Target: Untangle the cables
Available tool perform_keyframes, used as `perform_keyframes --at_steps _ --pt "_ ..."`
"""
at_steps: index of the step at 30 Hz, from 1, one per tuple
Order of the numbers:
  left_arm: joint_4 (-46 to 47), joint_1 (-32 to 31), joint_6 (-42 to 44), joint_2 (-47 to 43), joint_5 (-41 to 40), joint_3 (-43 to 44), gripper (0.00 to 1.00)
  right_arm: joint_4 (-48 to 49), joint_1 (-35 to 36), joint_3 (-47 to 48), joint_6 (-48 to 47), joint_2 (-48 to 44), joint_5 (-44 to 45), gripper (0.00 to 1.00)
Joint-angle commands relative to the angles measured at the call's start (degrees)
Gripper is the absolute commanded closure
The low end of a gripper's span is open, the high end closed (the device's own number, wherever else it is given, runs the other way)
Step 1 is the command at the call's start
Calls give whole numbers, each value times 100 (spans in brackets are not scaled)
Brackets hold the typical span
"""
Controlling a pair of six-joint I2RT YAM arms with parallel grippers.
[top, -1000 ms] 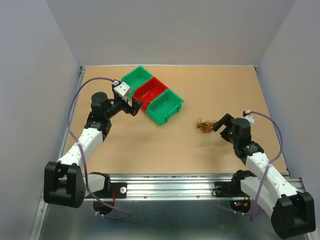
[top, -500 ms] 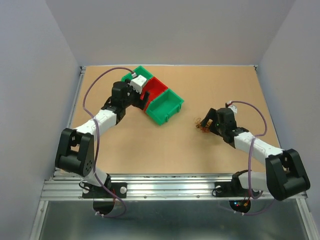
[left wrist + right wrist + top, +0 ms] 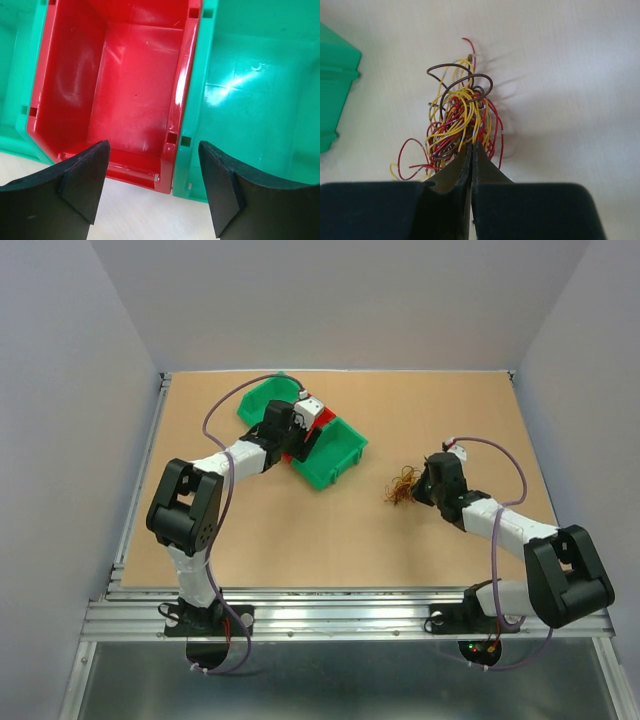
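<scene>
The cables (image 3: 460, 117) are a tangled clump of thin yellow, red and brown wires lying on the tabletop, right of centre (image 3: 403, 486). My right gripper (image 3: 471, 145) is shut, its tips pinching strands at the near edge of the clump; in the top view the gripper (image 3: 420, 487) sits just right of the clump. My left gripper (image 3: 152, 150) is open with nothing between its fingers. It hangs over the near rim of the red bin (image 3: 135, 75), astride the wall shared with a green bin (image 3: 245, 90). In the top view the left gripper (image 3: 300, 435) covers most of the red bin.
Three bins stand in a diagonal row at the back left: a green bin (image 3: 262, 398), the red bin (image 3: 322, 416) and another green bin (image 3: 338, 448). All look empty inside. Lilac cables loop from both arms. Grey walls enclose the table.
My right gripper has shut on the clump of cables. My left arm has swung right, from the bins' left side to above the red bin, jaws slightly narrower.
</scene>
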Motion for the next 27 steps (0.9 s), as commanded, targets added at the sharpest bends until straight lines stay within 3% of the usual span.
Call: perform_keyframes --at_steps 1,2,8,9,10,11,17,23,26,27 --pt "-248 -198 -18 317 -581 684 26 248 55 162 -257 -365 -69 99" --pt "-310 -207 -61 424 -800 799 37 248 64 135 -265 -417 -87 99" --pt "-758 -251 -570 1145 -1196 1634 69 265 108 100 -362 -611 -166 99" --pt "-802 -251 -667 1233 -1267 1766 86 274 134 100 -379 -594 -236 100" --pt "-933 -251 -764 1425 -1494 2089 96 292 143 135 -423 -524 -263 100" --pt "-934 -243 -991 1531 -1618 2258 100 301 178 144 -441 -497 -306 99" --pt "-1216 -32 -1722 1787 -2199 2831 100 397 266 127 -503 -391 -342 100" --pt "-1145 1109 -2705 1708 -1877 2752 100 511 328 56 -503 -470 -395 99" --pt "-1128 1515 -2769 1761 -1594 2778 100 617 354 -5 -546 -514 -491 100" --pt "-1119 1524 -2725 1770 -1558 2761 88 643 371 -14 -581 -514 -605 99"
